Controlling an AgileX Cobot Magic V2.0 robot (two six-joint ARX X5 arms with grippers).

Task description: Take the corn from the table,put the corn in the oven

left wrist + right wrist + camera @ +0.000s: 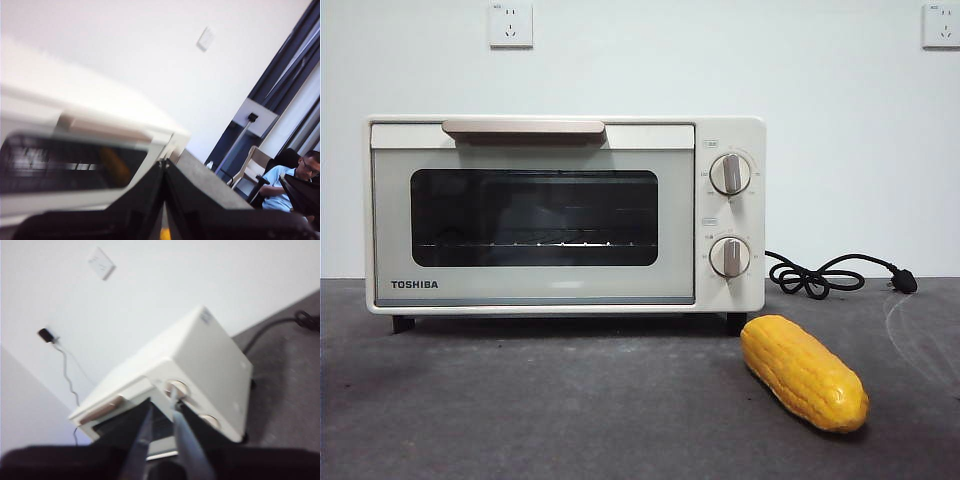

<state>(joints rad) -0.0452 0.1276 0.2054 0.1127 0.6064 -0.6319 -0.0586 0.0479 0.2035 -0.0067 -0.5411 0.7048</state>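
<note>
The corn (804, 372), a glossy yellow-orange cob, lies on the dark grey table (520, 410) in front of the oven's right corner, pointing toward the camera. The cream-white TOSHIBA oven (565, 215) stands with its glass door closed and its beige handle (523, 128) at the top. Neither arm shows in the front view. In the left wrist view my left gripper (164, 162) is shut, its jaws meeting in front of the blurred oven (75, 145). In the right wrist view my right gripper (162, 406) is raised and faces the oven (200, 370), its jaws a narrow gap apart with nothing between them.
A black power cord (820, 277) with its plug lies coiled on the table right of the oven. Two knobs (730, 215) sit on the oven's right panel. Wall sockets (510, 25) are on the white wall behind. A seated person (292, 185) is off to the side.
</note>
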